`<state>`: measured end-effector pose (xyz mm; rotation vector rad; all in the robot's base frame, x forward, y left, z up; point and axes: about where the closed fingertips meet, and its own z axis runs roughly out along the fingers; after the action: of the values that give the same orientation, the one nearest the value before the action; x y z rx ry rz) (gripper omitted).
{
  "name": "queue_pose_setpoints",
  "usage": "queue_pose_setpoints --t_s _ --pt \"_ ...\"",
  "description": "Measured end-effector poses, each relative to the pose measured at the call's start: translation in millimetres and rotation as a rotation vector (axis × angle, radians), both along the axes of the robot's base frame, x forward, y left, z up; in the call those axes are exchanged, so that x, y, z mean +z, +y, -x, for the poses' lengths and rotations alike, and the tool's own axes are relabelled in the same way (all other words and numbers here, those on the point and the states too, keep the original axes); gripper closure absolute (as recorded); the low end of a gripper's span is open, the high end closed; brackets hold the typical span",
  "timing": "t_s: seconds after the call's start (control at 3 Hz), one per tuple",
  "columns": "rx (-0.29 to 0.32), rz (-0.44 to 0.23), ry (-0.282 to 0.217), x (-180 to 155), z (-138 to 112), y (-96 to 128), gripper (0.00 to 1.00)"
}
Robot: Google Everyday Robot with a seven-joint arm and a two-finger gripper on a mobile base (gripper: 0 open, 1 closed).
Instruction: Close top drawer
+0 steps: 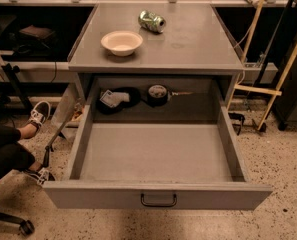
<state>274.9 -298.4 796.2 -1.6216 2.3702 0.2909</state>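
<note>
The top drawer [158,156] is a wide grey metal tray pulled fully out toward me from the grey cabinet. Its flat front panel [88,198] runs along the bottom of the view, with a small black loop handle [158,201] at its middle. The front part of the tray is bare. At the back, under the cabinet top, lie a black pouch with a white card [116,99] and a round black object [158,93]. My gripper and arm are out of view.
On the cabinet top [198,39] sit a cream bowl [121,42] and a crushed green can [152,21]. A seated person's legs and sneakers [35,116] are at the left, by a chair caster [24,227]. Wooden sticks [283,74] lean at the right. The floor is speckled.
</note>
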Motion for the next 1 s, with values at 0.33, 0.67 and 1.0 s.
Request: queue_pose_setpoints --t_s 0.33,0.67,1.0 --pt "0.03 -0.057 0.058 -40 72 2 0.0" --pt "0.16 -0.184 0.066 -81 100 49 0.0" --pt "0.315 -0.379 0.055 -118 97 132 0.0"
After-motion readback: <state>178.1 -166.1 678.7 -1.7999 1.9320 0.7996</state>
